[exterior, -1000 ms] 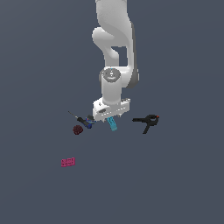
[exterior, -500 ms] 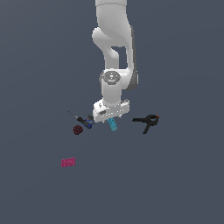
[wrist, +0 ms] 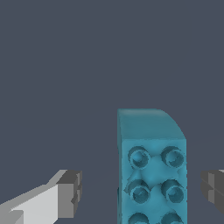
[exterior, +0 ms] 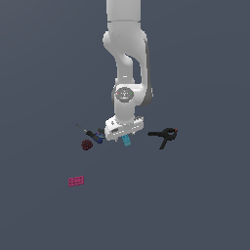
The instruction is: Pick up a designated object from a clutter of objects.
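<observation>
The designated object, a teal studded brick [wrist: 151, 170], lies between my fingers in the wrist view, studs facing the camera. My gripper [wrist: 141, 189] is open. One grey fingertip [wrist: 70, 192] and the other [wrist: 213, 188] stand on either side of the brick with a gap on each side. In the exterior view the gripper [exterior: 124, 137] is low over the teal brick [exterior: 127, 141], which peeks out under the hand. The rest of the clutter is spread around it.
A blue-handled screwdriver [exterior: 91, 134] and a dark red berry-like lump [exterior: 87, 144] lie just to the exterior view's left of the hand. A black red-tipped clamp [exterior: 165, 135] lies to the right. A flat magenta brick [exterior: 75, 181] lies apart, nearer the front left.
The hand has come down a little over the teal brick. The objects have not moved.
</observation>
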Tool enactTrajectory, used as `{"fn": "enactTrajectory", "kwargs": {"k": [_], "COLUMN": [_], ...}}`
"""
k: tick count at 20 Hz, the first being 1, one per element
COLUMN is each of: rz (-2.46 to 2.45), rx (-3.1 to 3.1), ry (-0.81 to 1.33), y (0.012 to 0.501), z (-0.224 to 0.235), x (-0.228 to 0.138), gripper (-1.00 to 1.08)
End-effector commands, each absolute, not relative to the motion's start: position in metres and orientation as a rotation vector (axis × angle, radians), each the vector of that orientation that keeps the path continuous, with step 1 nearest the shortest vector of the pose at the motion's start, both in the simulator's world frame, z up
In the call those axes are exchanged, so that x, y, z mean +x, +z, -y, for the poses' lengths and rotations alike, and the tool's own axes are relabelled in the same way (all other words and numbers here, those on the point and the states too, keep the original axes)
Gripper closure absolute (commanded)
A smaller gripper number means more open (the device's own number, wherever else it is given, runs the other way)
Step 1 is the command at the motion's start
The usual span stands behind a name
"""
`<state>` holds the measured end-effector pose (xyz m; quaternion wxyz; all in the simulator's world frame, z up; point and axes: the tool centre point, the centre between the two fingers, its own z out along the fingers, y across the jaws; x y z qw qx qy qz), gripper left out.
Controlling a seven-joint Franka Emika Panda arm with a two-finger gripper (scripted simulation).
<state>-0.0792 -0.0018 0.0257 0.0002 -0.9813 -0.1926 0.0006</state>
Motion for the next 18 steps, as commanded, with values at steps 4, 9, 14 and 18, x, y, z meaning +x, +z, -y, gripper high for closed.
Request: {"fn": "enactTrajectory", "kwargs": {"k": [4, 9, 14, 18], "rz": [0.606, 0.606, 0.605, 0.605], "rx": [-3.083, -3.083, -3.083, -3.083], "ry": [0.0, 0.0, 0.0, 0.0], "y": [0.0221, 0.0221, 0.0227, 0.0281], "z": [0.0017, 0.0017, 0.002, -0.0019], "x": [-0.0788, -0.0788, -0.0788, -0.0784], "gripper": [1.08, 1.08, 1.08, 1.08]}}
